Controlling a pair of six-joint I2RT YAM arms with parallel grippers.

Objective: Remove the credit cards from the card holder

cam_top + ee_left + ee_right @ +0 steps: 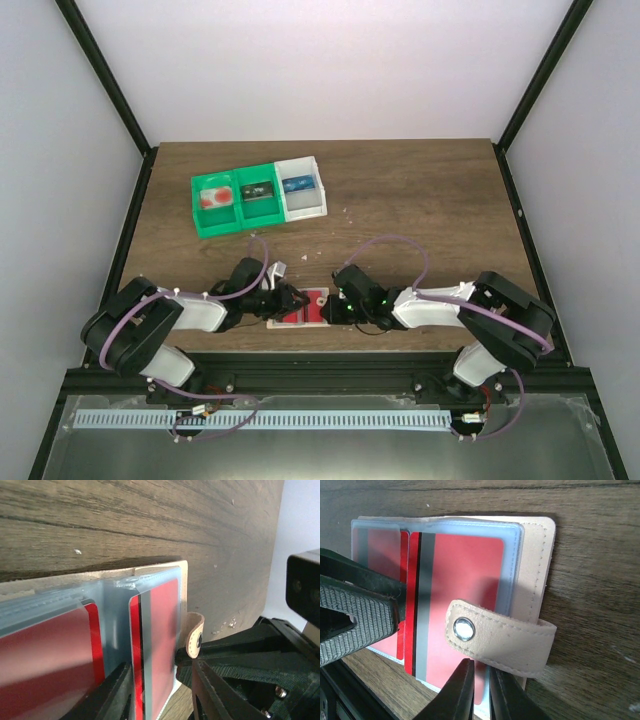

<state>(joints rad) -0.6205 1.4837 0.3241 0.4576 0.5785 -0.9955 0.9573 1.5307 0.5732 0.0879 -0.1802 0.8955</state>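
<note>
The tan card holder lies open at the table's near edge, between both grippers. A red card with a grey stripe sits in its clear pocket, its lower end poking out. Another red card shows in the neighbouring pocket. My left gripper is open. Its jaws stand either side of the striped red card, and a gap shows at the right jaw. My right gripper is shut on the holder's pocket edge, just below the snap strap.
A green tray and a white tray stand at the back left. They hold a red and white card, a dark card and a blue card. The table's front edge runs just in front of the holder.
</note>
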